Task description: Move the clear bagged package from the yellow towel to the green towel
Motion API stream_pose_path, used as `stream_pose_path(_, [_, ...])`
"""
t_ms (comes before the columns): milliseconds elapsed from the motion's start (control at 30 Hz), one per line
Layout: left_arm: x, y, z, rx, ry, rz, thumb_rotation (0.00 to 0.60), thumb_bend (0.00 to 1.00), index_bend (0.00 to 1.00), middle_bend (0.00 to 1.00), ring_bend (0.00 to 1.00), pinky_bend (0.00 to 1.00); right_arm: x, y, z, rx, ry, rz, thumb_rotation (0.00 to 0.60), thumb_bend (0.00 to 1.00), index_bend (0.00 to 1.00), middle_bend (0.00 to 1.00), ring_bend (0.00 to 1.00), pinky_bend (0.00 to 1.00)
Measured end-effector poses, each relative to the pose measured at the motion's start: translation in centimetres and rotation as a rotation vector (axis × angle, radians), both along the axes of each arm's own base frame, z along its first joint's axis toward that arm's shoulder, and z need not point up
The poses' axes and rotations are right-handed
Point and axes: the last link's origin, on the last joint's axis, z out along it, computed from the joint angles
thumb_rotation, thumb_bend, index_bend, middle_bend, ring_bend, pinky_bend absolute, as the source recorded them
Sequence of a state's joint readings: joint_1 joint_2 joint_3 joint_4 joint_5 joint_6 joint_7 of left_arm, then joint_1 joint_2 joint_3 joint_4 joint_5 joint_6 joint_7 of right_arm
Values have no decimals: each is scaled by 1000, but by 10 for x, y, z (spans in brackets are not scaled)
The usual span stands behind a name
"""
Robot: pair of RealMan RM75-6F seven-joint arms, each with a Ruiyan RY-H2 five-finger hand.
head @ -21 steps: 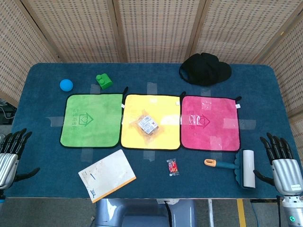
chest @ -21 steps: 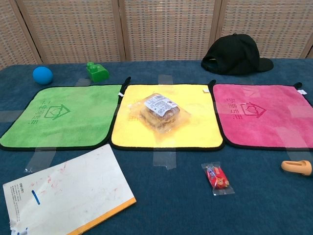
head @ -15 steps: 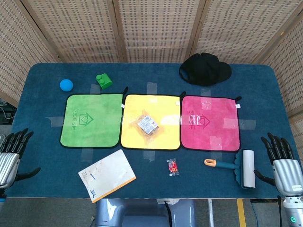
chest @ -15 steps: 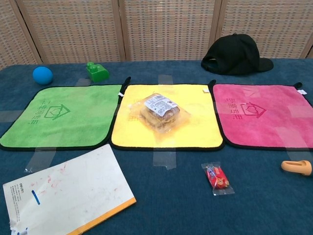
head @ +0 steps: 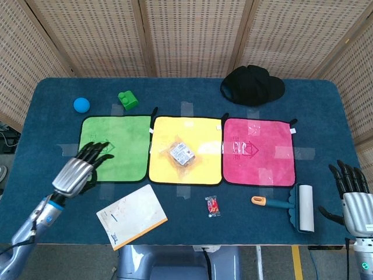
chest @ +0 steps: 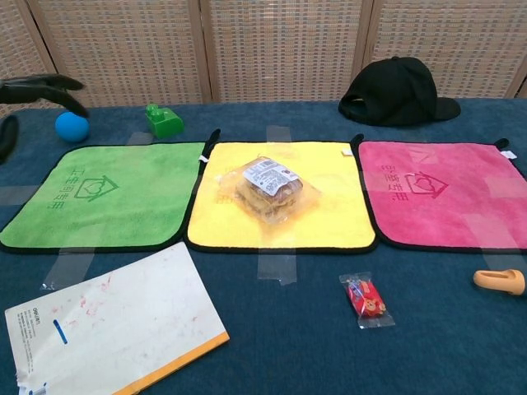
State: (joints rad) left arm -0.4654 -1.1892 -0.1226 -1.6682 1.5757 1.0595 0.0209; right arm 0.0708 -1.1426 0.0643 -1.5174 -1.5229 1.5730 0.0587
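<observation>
The clear bagged package (head: pixel 182 153) (chest: pixel 269 188) lies in the middle of the yellow towel (head: pixel 201 172) (chest: pixel 338 220). To its left lies the green towel (head: pixel 125 140) (chest: pixel 123 210), with nothing on it. My left hand (head: pixel 78 170) (chest: pixel 37 89) hovers open over the green towel's near left corner, fingers spread and pointing toward the towel; it holds nothing. My right hand (head: pixel 354 198) is open at the table's near right edge, far from the package.
A pink towel (head: pixel 259 151) lies right of the yellow one. A black cap (head: pixel 252 84), a green block (head: pixel 128 100) and a blue ball (head: pixel 81 105) sit at the back. Near the front are a notebook (head: pixel 131 214), a red snack packet (head: pixel 213 206) and a lint roller (head: pixel 297 207).
My left hand has swung in from the table's near left edge to above the green towel's near left corner. My right hand has shifted slightly. The package has not moved.
</observation>
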Motion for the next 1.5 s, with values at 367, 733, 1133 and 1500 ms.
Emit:
stream_pose_path(367, [122,54,-77,-164,71,-259,600,1000,293,42,69,55,-7,-2,2,-4,22,-58,600,0,5,0,0,0])
stream_pose_path(733, [170,92,-142,-161,210,-273,600,1000,295,42,69,65,-20,-7,11,-30,11,-114,600,0,0,0,0,0])
stream_pose_path(1133, [187,100,-198,-214,267,-241,600,1000,308,61,88,73,-27,-10,19,-46,-6,-141,600,0,0,0,0,0])
stream_pose_path(1500, [175,105,-201,-203,346,-246,600,1000,465,222,222,205,-32,-11,22,-51,-17,-156,600,0,0,0,0,0])
